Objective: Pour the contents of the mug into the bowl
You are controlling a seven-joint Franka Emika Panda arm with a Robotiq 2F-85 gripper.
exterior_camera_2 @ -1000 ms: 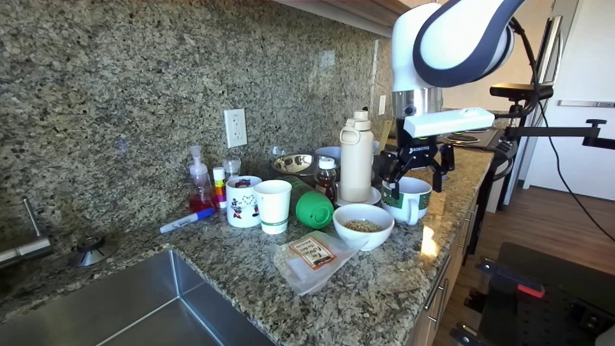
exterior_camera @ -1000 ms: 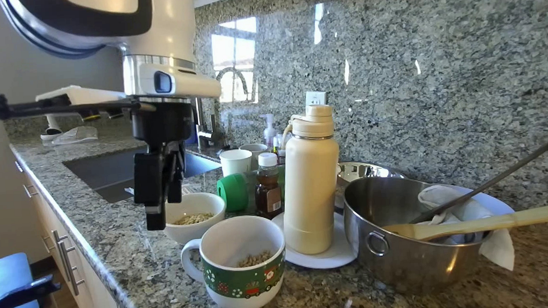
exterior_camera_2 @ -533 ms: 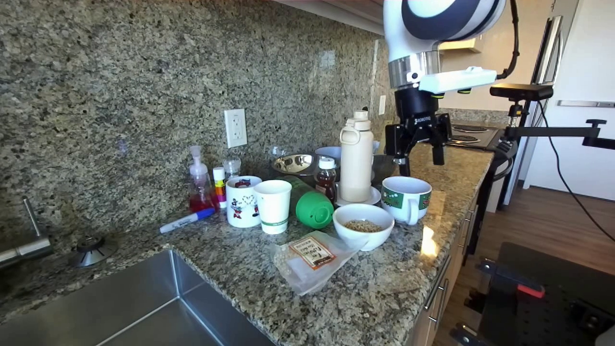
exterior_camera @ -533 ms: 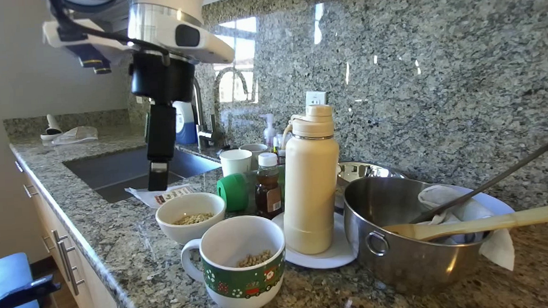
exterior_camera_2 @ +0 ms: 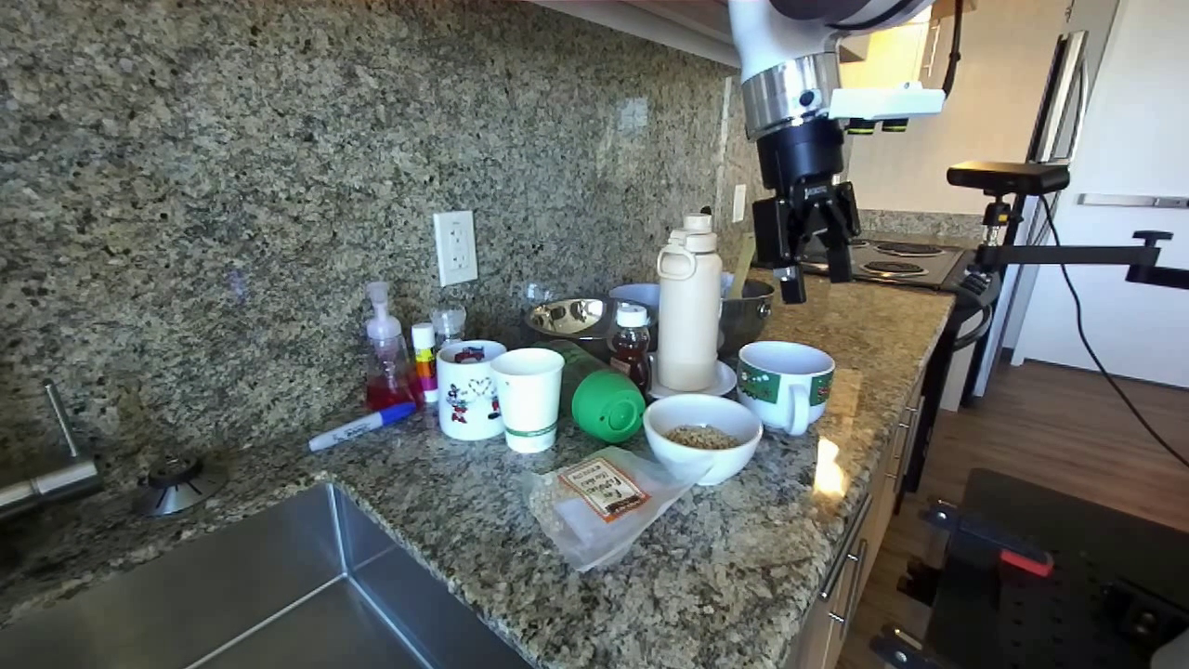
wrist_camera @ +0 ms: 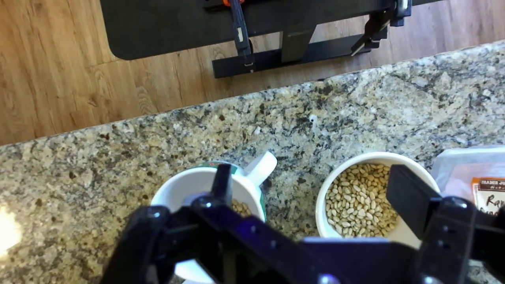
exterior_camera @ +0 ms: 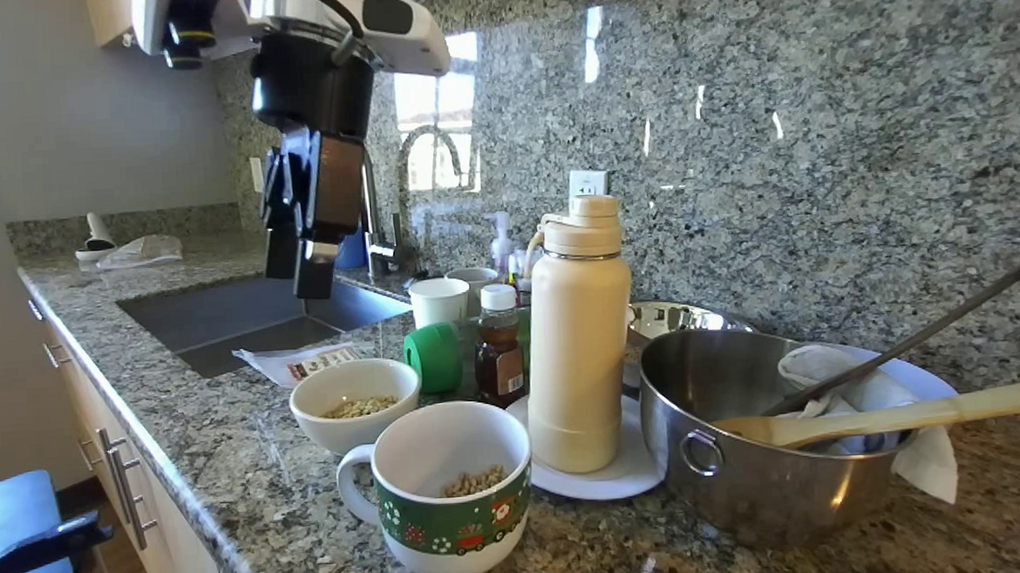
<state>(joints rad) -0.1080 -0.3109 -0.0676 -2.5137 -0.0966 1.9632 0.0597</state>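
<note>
- Wide white ceramic mug [exterior_camera: 435, 519], green-banded: upright on the speckled granite bench [exterior_camera: 259, 492], near the front edge. Tan kernels [exterior_camera: 475, 482] inside. White loop handle [exterior_camera: 356, 488] slants toward that edge, presumably left outward for easy grasping.
- Tall cream bottle [exterior_camera: 579, 361] on a white plate [exterior_camera: 573, 487]: between mug and back edge; likely put there so the front-edge side serves the pour.
- Small round white ceramic bowl [exterior_camera: 352, 434]: next along the front edge, near the mug but apart; pale kernels [wrist_camera: 359, 197] in it too. Closeness should keep the pour short, I judge.
- Black two-fingered tool [exterior_camera_2: 816, 279]: hangs above the bench, fingers [wrist_camera: 410, 201] spread wide in the wrist view; nothing held, nothing touched. Mug ungripped, so pouring looks not yet begun.
</note>
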